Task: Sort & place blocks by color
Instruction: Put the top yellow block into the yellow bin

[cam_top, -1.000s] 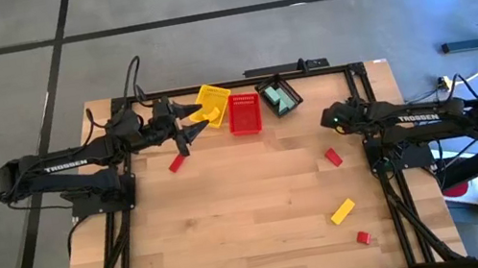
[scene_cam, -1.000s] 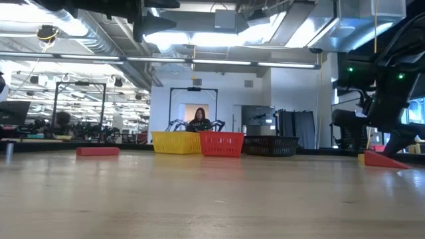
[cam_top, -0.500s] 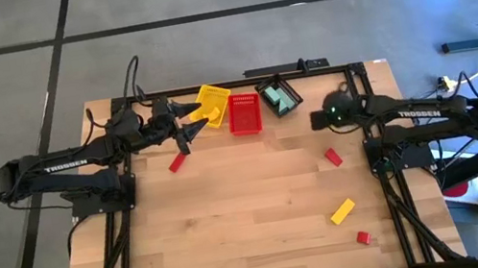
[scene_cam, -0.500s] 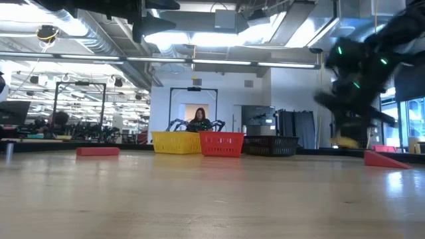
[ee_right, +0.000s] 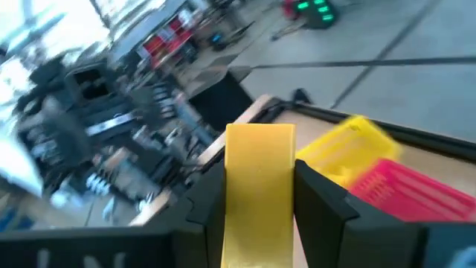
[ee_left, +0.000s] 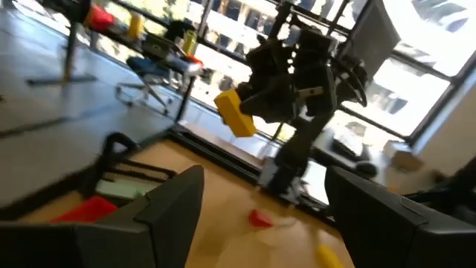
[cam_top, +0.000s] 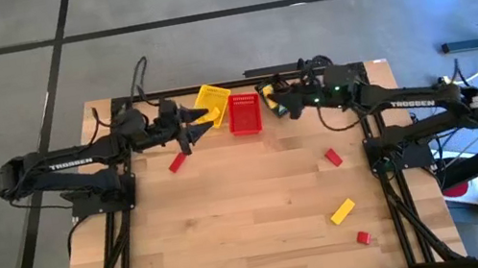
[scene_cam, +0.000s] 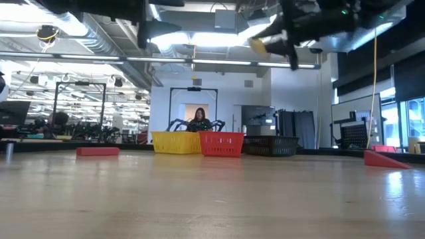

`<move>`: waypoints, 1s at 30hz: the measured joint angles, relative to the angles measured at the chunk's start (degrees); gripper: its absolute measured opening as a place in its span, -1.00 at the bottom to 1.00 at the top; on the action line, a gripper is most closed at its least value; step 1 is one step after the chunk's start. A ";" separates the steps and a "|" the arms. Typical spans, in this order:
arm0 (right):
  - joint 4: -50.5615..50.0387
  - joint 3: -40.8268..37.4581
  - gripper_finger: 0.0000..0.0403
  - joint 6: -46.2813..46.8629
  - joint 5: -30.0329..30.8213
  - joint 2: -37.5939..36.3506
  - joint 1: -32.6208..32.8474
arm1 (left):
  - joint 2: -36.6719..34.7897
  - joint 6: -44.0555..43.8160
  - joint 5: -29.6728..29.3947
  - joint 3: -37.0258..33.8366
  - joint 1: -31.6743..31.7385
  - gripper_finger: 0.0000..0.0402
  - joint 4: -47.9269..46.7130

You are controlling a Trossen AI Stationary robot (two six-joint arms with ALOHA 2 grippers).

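My right gripper (cam_top: 274,101) is up in the air by the table's far edge, over the black basket (cam_top: 282,95), shut on a yellow block (ee_right: 259,167). That block also shows in the low view (scene_cam: 259,45) and the left wrist view (ee_left: 235,113). My left gripper (cam_top: 191,124) hovers open beside the yellow basket (cam_top: 211,101), holding nothing. A red bar (cam_top: 176,162) lies flat just near of it. On the table's right side lie a red block (cam_top: 332,156), a yellow bar (cam_top: 342,211) and a small red cube (cam_top: 363,238). My right gripper pinches the yellow block between its two fingers (ee_right: 316,197), one on each of two opposite side faces (ee_right: 286,179). The fingers reach roughly level toward the table's left. The block's free end (ee_right: 259,134) stands out past the fingertips. It is lifted clear, high above the table.
The red basket (cam_top: 243,114) stands between the yellow and black ones along the far edge; teal pieces (cam_top: 286,102) lie in the black one. The middle and near left of the wooden table (cam_top: 234,222) are bare. A person (scene_cam: 200,119) sits in the room beyond.
My right gripper has risen from low over the table's right side and swung toward the far edge and the left, carrying the yellow block, and is now above the black basket. My left gripper has stayed by the yellow basket.
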 joint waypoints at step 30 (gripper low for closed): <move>3.52 20.58 -0.41 -6.95 -9.61 19.20 12.60 | 26.06 3.38 4.51 6.54 -7.30 0.35 30.96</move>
